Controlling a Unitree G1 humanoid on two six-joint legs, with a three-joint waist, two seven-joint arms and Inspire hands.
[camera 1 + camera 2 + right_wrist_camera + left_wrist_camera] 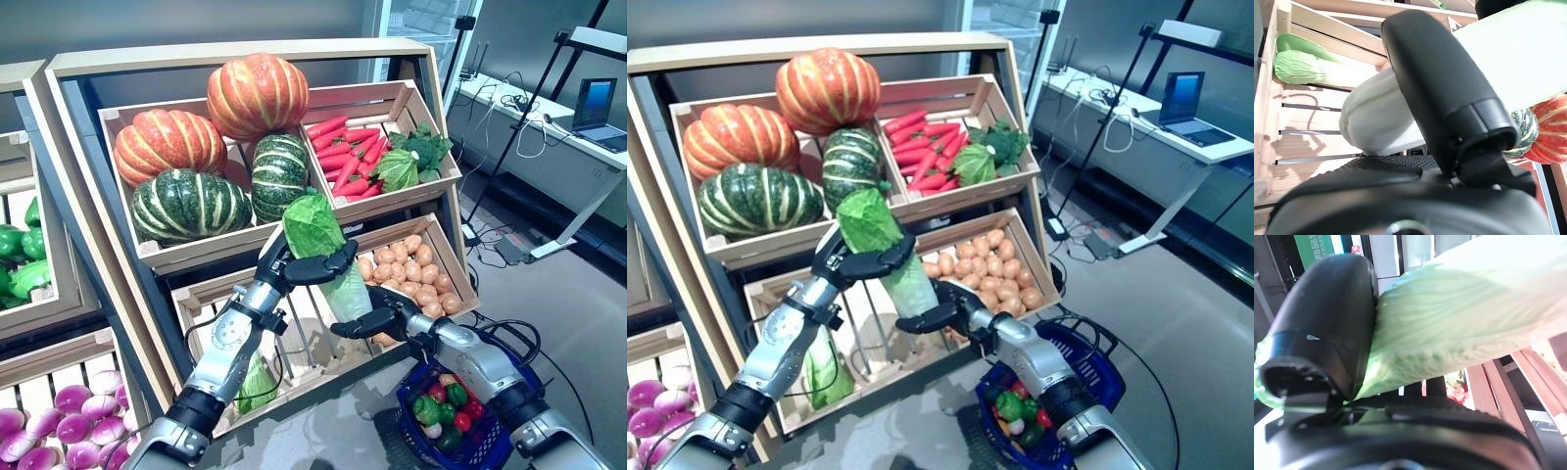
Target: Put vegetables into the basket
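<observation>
The left hand [312, 266], near the centre of the left eye view, has its dark fingers and thumb curled round the leafy green upper part of a long pale-green napa cabbage [323, 245], which it holds upright in the air before the wooden stand. Just below and to the right, the right hand [377, 321] holds its thumb and fingers open around the white stem end of the same cabbage; the right wrist view shows the thumb lying across that white base.

Behind the cabbage is the lower left slatted wooden crate [304, 338], where a second green napa cabbage [257, 382] lies toward the lower left. To its right, the lower right wooden crate [460, 276] is filled with small tan potatoes [416, 272].

In the upper half of the frame, a wooden crate [122, 125] holds two ribbed orange pumpkins [257, 93] and two dark-green striped squashes [191, 204]. The neighbouring crate on its right holds red carrots [345, 155] and leafy green vegetables [411, 157].

At the lower right, under the right arm, hangs a dark-blue plastic shopping basket [495, 441] with green and red peppers [446, 406] inside. At the lower left lie purple-and-white turnips [69, 416], and green peppers [22, 257] sit at the left edge. A laptop on a white desk [593, 113] stands at the upper right.
</observation>
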